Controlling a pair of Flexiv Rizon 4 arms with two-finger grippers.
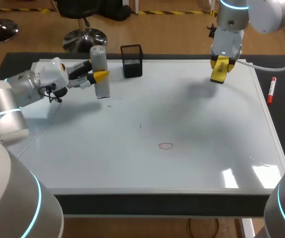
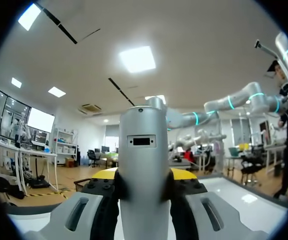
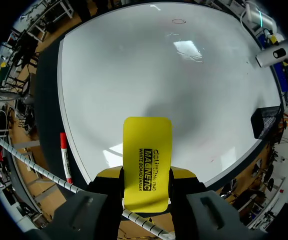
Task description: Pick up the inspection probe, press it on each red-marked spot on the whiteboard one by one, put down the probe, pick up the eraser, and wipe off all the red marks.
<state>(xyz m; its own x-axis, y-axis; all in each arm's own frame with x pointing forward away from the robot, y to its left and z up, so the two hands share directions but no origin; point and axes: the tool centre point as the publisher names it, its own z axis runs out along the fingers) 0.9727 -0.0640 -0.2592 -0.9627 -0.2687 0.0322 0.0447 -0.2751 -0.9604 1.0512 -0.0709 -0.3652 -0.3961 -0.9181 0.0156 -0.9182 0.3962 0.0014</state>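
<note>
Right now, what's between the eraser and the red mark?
Nothing; the head view shows only bare whiteboard between the eraser and the red mark.

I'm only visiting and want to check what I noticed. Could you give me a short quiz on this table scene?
1. True or false: the left gripper is shut on the probe.
2. What does the right gripper hold? A) a cup B) the yellow eraser C) nothing
3. Fill in: the whiteboard bears ___ red mark.
Key: 1 true; 2 B; 3 one.
</note>
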